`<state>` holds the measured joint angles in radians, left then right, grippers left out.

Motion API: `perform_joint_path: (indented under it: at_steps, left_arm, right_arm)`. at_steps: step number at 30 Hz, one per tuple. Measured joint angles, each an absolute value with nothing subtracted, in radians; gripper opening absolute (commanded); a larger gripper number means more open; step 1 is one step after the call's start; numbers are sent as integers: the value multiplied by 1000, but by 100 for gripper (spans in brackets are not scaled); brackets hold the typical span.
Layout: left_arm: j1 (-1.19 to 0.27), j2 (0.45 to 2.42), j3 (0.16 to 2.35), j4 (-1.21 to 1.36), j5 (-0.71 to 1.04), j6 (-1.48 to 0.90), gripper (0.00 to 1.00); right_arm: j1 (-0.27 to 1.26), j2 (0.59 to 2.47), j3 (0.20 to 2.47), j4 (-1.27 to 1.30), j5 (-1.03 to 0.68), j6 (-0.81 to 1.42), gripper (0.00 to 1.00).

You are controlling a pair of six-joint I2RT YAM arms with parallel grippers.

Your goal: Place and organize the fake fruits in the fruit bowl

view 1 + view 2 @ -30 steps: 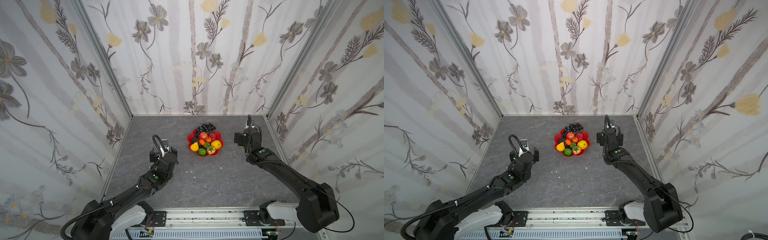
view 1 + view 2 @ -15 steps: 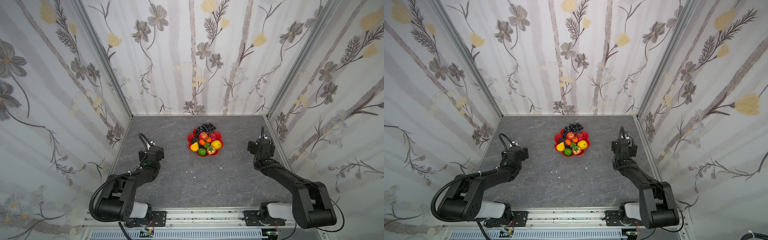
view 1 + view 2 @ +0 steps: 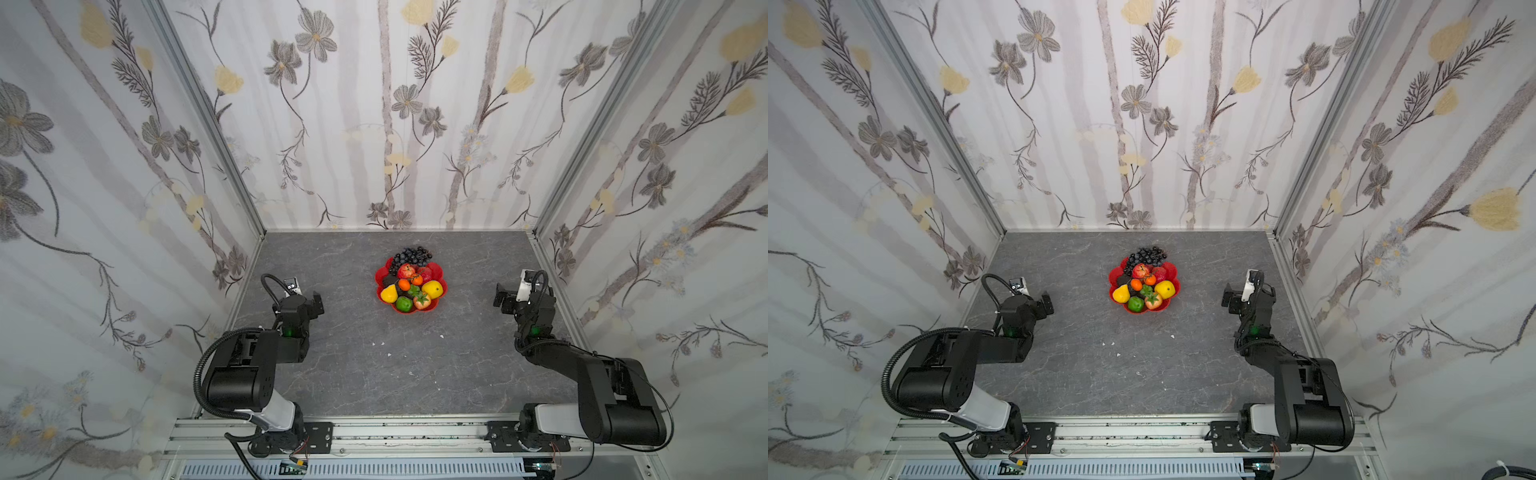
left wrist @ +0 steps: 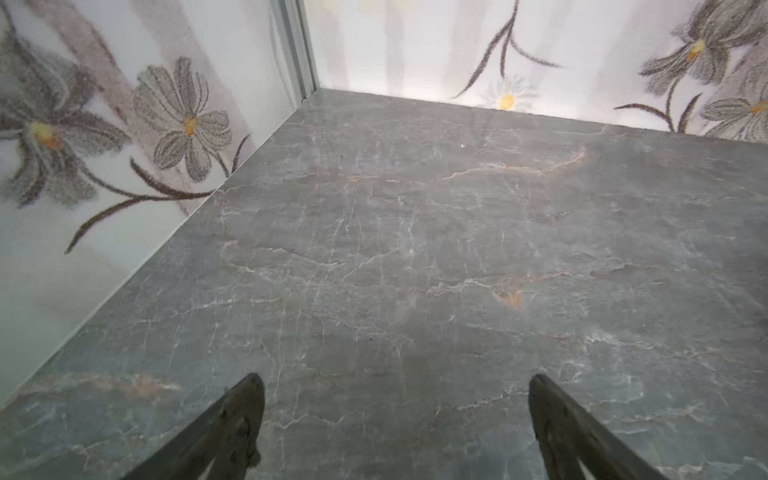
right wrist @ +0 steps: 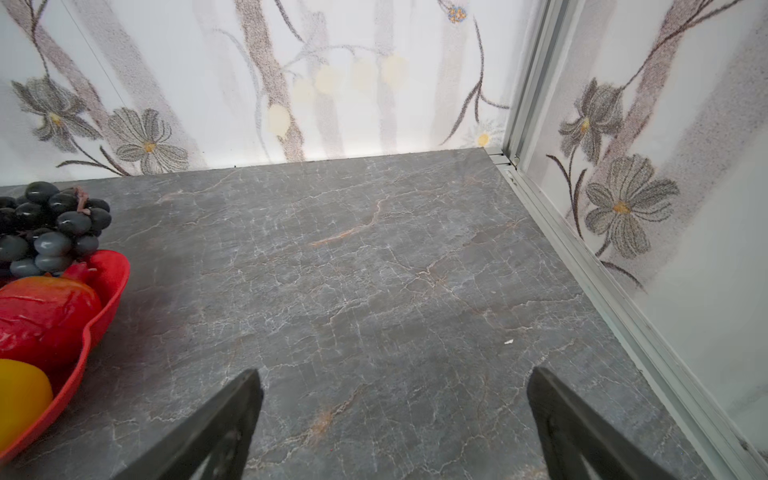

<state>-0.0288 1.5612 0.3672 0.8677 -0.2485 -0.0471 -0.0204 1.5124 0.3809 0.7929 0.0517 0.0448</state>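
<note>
The red scalloped fruit bowl (image 3: 441,277) (image 3: 1174,276) sits mid-table towards the back, and the fake fruits (image 3: 409,286) are piled in it. They include a black grape bunch (image 3: 411,254) on the far rim, a yellow lemon (image 3: 432,289), a yellow pear (image 3: 388,294) and a green lime (image 3: 404,304). My left gripper (image 3: 316,300) (image 4: 395,382) is open and empty over bare table, well left of the bowl. My right gripper (image 3: 500,296) (image 5: 395,376) is open and empty, to the right of it. The right wrist view catches the bowl's rim (image 5: 112,270), grapes (image 5: 50,224) and a red fruit (image 5: 41,311).
Floral walls close in the grey marbled table (image 3: 374,374) on three sides, with metal corner posts (image 3: 536,232). A few white specks (image 3: 390,354) lie on the table in front of the bowl. An aluminium rail (image 3: 395,432) runs along the front edge.
Both arms have drawn back from beside the bowl, folding towards the side walls and the front. Both grippers stayed open. The fruits and bowl have not moved.
</note>
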Motion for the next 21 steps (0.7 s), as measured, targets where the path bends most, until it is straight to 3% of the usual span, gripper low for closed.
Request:
perform_joint_path:
  at_steps: [21]
  left_arm:
    - [-34, 1564, 364, 923, -269, -57, 100]
  right_arm:
    - [-20, 1515, 388, 813, 10, 31, 100]
